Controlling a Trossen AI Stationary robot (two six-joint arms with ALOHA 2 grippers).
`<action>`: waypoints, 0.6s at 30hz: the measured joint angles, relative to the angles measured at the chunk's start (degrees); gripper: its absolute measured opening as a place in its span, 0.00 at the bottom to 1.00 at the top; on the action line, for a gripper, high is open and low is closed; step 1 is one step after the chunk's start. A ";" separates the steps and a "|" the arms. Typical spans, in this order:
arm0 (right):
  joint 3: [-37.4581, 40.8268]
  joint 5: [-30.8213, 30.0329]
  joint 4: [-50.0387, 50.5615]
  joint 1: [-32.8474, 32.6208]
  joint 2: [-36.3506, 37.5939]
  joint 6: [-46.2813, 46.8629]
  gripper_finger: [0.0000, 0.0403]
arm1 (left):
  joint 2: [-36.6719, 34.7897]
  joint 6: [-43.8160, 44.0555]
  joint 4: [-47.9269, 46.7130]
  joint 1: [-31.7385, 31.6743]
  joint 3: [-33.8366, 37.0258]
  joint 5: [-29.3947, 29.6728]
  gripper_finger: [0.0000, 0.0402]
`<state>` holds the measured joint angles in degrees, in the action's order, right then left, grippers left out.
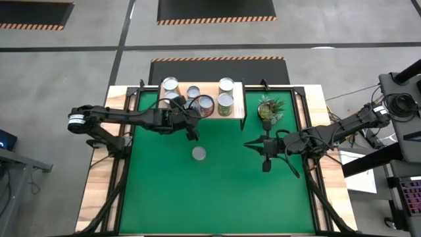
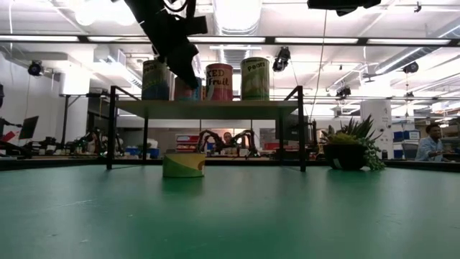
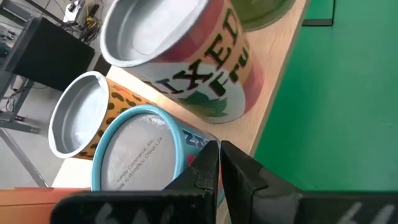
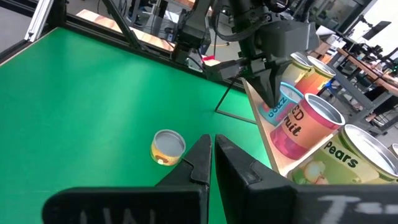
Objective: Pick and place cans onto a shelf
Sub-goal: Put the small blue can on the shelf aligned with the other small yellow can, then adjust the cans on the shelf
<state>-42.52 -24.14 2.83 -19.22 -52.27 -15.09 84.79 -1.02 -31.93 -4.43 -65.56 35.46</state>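
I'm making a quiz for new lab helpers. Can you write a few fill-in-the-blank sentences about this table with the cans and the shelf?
1. One short can stands alone on the ____ tabletop.
2. The other cans stand on the wooden ____ at the far edge.
3. The left gripper hangs by the shelf with its fingers ____.
4. Beside the shelf, near the right gripper, stands a small potted ____.

Missing words: green; shelf; shut; plant
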 joint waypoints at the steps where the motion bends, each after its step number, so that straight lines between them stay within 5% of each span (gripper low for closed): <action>1: 0.02 0.00 0.00 0.00 0.00 0.00 0.02 | 0.00 0.02 0.06 -0.11 0.00 0.00 0.00; 10: 0.02 -0.03 0.02 0.01 0.00 -0.12 0.02 | -2.86 -1.13 -1.01 3.45 -2.71 -0.21 0.00; 18: 0.02 -0.02 0.00 0.02 0.00 -0.13 0.02 | -2.46 -6.47 -15.93 2.06 -23.16 -2.53 0.00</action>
<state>-42.50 -24.16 2.83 -19.20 -52.27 -15.22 82.33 -7.48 -47.85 -2.38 -88.72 32.93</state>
